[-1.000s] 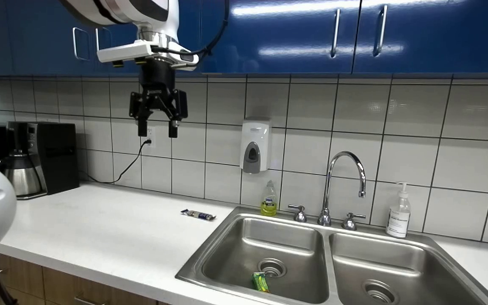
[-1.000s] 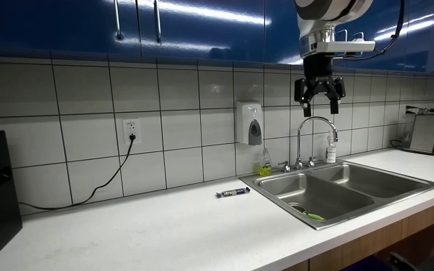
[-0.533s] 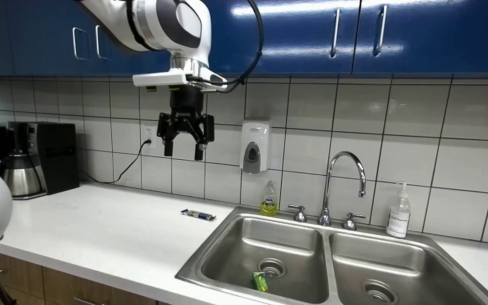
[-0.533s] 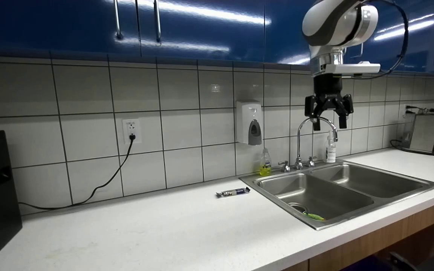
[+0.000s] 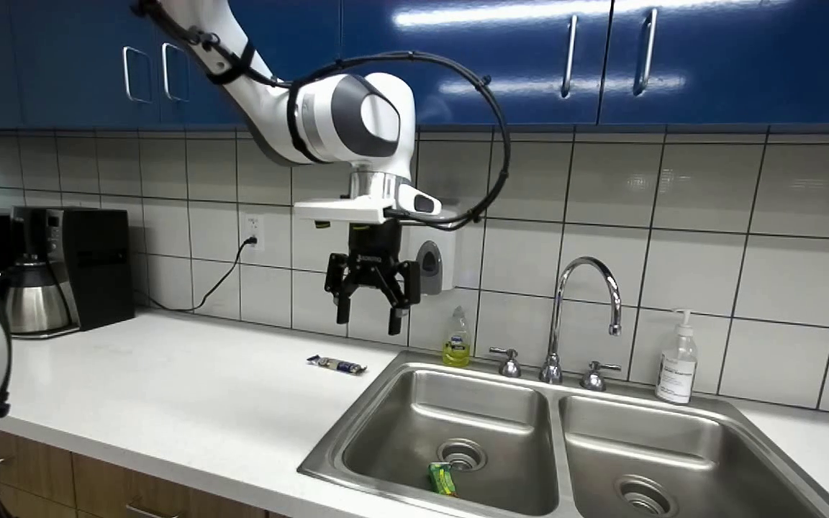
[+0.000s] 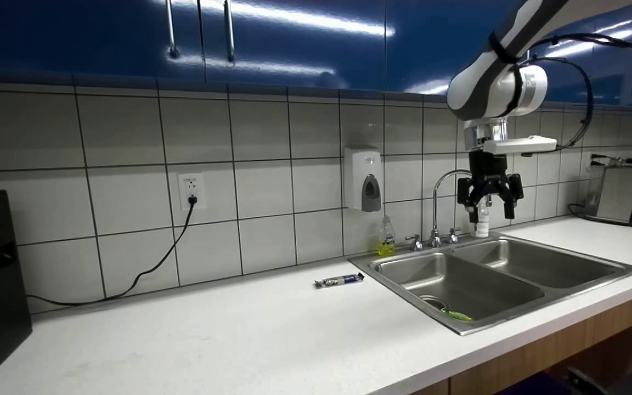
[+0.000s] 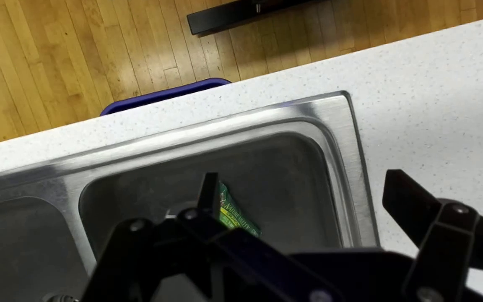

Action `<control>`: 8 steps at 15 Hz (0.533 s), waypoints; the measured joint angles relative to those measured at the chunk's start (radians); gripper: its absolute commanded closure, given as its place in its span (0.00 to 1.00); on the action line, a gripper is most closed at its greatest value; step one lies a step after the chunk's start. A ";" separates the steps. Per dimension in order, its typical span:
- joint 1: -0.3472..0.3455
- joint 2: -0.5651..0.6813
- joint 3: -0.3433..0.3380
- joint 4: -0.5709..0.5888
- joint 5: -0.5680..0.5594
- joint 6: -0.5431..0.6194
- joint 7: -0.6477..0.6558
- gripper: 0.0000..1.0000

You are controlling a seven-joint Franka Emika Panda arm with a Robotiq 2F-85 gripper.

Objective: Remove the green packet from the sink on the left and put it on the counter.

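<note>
The green packet (image 5: 442, 479) lies in the left sink basin (image 5: 508, 450), near the drain and the basin's front wall. It also shows in an exterior view (image 6: 458, 316). In the wrist view the packet (image 7: 234, 212), with yellow on it, is partly hidden behind a finger (image 7: 209, 191) and its linkage. My gripper (image 5: 369, 322) points down, open and empty, well above the counter and sink level. It also shows in an exterior view (image 6: 491, 218). In the wrist view the gripper (image 7: 303, 184) spans from the packet to over the white counter (image 7: 434, 105), across the basin's edge.
A wrapped bar (image 5: 337, 365) lies on the counter beside the sink. A yellow soap bottle (image 5: 457, 342), a tall faucet (image 5: 558, 316) with handles and a pump bottle (image 5: 677, 363) stand along the sink's back. A soap dispenser (image 6: 364, 178) hangs on the wall.
My gripper has come down and moved to the right in both exterior views, staying open. The green packet and the wrapped bar have not moved.
</note>
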 measured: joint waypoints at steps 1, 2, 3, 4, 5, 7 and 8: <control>-0.005 0.031 -0.009 0.002 0.001 0.026 -0.016 0.00; -0.010 0.064 -0.018 0.006 0.001 0.051 -0.035 0.00; -0.013 0.095 -0.026 0.010 0.001 0.075 -0.055 0.00; -0.018 0.131 -0.031 0.018 0.002 0.099 -0.074 0.00; -0.022 0.167 -0.036 0.028 0.002 0.122 -0.092 0.00; -0.031 0.241 -0.040 0.058 0.009 0.160 -0.119 0.00; -0.036 0.280 -0.040 0.078 0.014 0.177 -0.131 0.00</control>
